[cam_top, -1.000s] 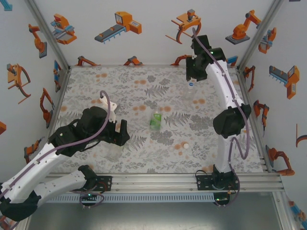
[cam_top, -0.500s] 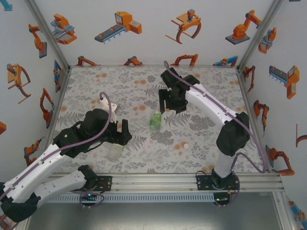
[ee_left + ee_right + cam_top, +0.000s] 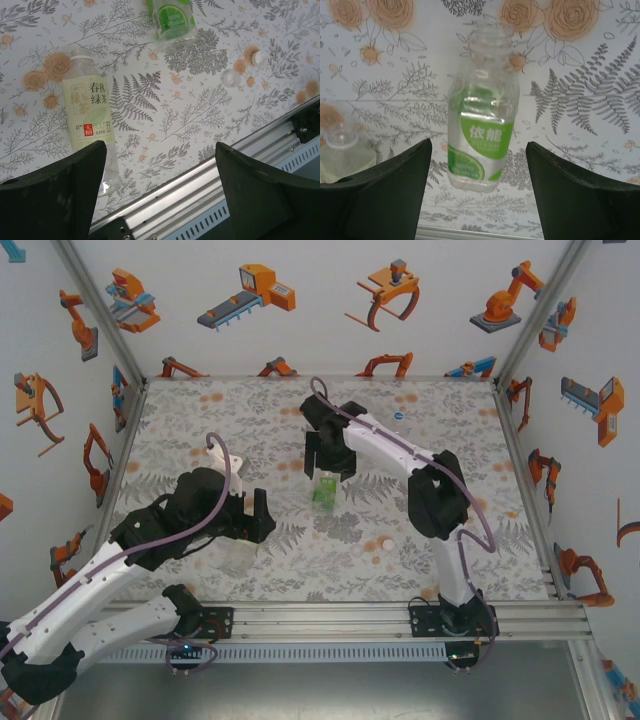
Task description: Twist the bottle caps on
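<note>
- The green-label bottle (image 3: 481, 100) sits mid-table with its mouth bare, so it probably needs steadying before any cap goes on.
- The right gripper (image 3: 479, 150) lines up on it, jaws spread wide and framing the body, gripping nothing.
- The left gripper (image 3: 160, 150) gapes empty too, over the yellow-green bottle (image 3: 90, 120) lying flat.
- Two bottle caps (image 3: 257, 58) wait loose on the table (image 3: 165, 125), apart from both bottles.

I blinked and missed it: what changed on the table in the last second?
The right tool swung from the far right corner leftward to the middle, and now hangs open over the lying clear plastic bottle with the bright green label. The left tool hardly shifted; that bottle and the small round white plastic caps stayed put.
</note>
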`<state>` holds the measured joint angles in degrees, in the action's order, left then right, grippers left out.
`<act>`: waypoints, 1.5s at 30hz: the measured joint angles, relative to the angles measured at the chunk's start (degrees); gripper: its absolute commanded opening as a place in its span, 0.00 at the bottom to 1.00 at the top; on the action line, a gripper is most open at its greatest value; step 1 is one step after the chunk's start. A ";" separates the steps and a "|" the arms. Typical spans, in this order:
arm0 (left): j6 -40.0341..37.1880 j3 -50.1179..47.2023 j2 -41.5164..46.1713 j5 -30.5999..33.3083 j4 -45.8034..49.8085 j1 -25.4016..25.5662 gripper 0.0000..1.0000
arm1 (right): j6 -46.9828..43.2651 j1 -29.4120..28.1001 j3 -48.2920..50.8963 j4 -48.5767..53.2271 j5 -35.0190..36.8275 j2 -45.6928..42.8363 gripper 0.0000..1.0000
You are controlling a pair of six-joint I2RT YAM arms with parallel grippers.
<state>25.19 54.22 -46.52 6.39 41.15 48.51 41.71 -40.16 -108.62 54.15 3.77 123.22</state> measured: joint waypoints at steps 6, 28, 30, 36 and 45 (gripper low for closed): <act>0.02 -0.04 -0.44 -0.24 -0.24 -0.20 0.82 | 0.35 0.72 -1.05 -0.50 0.24 4.44 0.66; 1.49 -2.45 -0.61 -3.45 -5.03 -0.20 0.82 | -1.16 3.76 5.42 -6.03 -2.40 1.90 0.41; 1.46 -3.02 -0.61 -4.44 -6.86 -0.20 0.82 | -2.08 3.76 8.33 -7.10 -3.78 -2.47 0.38; 1.03 -3.13 -0.57 -10.36 -15.10 -0.22 0.83 | -5.40 3.63 16.39 -15.65 -11.65 -21.94 0.32; -0.68 -3.13 -0.13 -19.56 -30.45 -0.22 0.89 | -8.20 1.53 32.81 -39.89 -23.80 -47.41 0.20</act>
<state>24.51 51.09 -46.65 -13.17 10.70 48.29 33.52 -38.63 -75.81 14.26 -20.03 75.81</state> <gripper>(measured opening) 0.860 0.566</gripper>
